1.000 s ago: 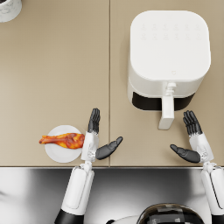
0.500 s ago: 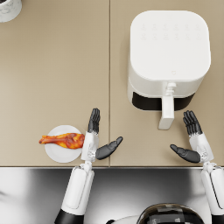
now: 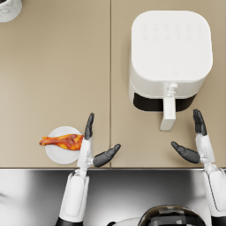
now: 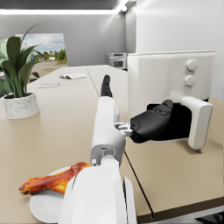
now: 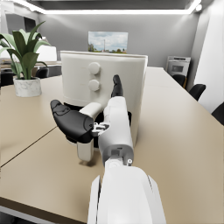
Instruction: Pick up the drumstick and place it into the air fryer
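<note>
An orange-brown drumstick (image 3: 62, 141) lies on a small white plate (image 3: 56, 154) near the table's front edge, left of centre; the left wrist view shows the drumstick (image 4: 50, 182) on the plate (image 4: 46, 208) too. My left hand (image 3: 93, 145) hovers just right of the plate, open and holding nothing. The white air fryer (image 3: 170, 57) stands at the right with its handle (image 3: 168, 114) facing me. The drawer looks shut, showing a dark front panel. My right hand (image 3: 195, 142) is open, a little right of the handle. Both wrist views show the fryer (image 4: 170, 83) (image 5: 103, 83).
A white pot with a plant (image 4: 19, 105) stands at the table's far left corner, its rim showing in the head view (image 3: 9, 9). A seam (image 3: 110, 79) runs down the beige table. The table's front edge lies just under both hands.
</note>
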